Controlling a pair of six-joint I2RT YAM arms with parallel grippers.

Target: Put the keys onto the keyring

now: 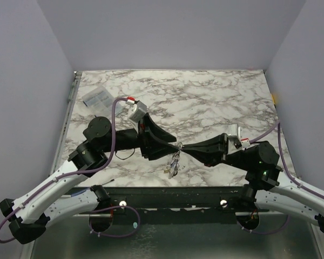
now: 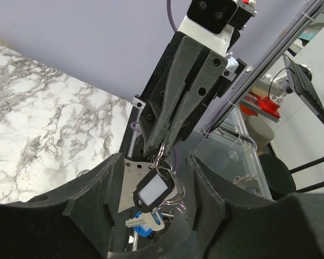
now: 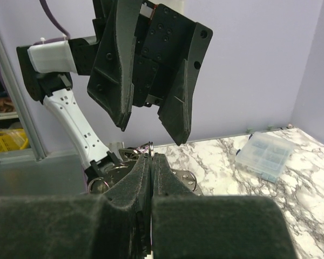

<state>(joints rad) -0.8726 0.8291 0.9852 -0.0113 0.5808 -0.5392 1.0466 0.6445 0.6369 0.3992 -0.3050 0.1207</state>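
Note:
The keyring is pinched in the shut tips of my right gripper, and its top edge shows above those tips in the right wrist view. From it hang more rings, a black tag with a white window and a silver key with a blue head. The bunch dangles over the table's near edge. My left gripper is open, its fingers either side of the bunch, not touching it. In the right wrist view its fingers spread just above my right gripper. Other keys are hidden.
A clear plastic box lies at the far left of the marble table; it also shows in the right wrist view. The two arms meet tip to tip over the front edge. Pale lavender walls enclose three sides.

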